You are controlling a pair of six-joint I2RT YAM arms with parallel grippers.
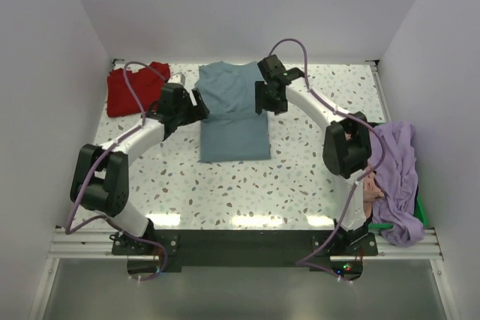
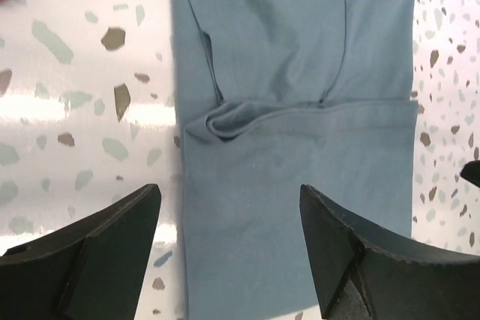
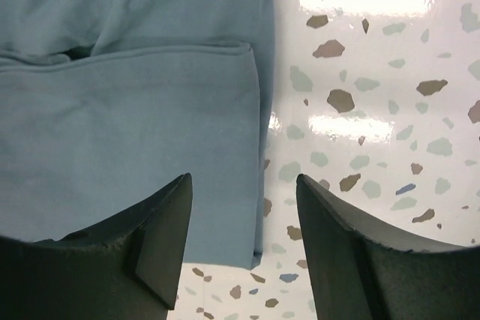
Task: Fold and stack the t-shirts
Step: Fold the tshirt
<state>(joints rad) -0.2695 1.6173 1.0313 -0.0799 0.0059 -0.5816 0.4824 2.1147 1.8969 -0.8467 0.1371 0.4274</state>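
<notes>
2 open grippers over the folded slate-blue t-shirt (image 1: pixel 234 129): left gripper (image 2: pixel 229 194) stood wide at its left edge, right gripper (image 3: pixel 244 181) at its right, both empty.

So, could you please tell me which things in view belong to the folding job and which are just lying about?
Belongs to the job:
slate-blue t-shirt, partly folded, centre
red t-shirt, far left
lavender t-shirt, heaped at right edge
salmon-pink t-shirt, under the lavender one

Just lying about:
green item, mostly hidden beneath that heap
</notes>
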